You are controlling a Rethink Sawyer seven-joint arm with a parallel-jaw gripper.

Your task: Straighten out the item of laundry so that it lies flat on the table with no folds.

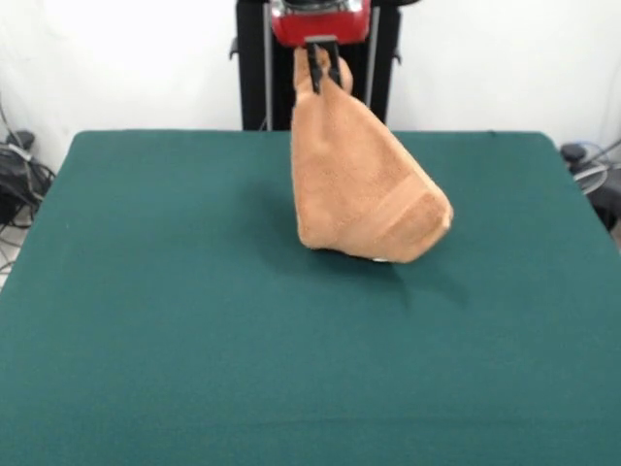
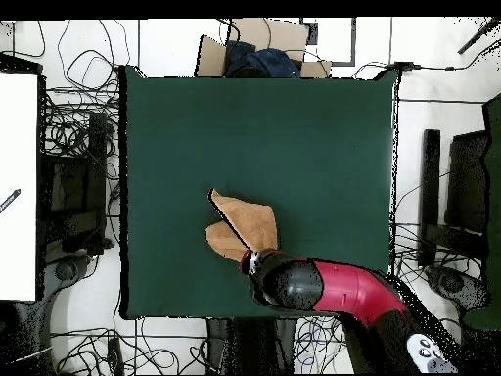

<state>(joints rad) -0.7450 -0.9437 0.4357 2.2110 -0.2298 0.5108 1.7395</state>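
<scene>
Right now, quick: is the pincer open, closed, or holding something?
Pincer: closed on a top corner of the towel, holding it hanging above the table.

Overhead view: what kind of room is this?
Probably a robot lab or test room. A red robot arm holds a towel over a green-covered table, with tangled cables all around it on the floor.

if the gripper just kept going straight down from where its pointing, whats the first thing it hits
The towel it already grips, hanging bunched beneath the gripper; below that, the green table.
</scene>
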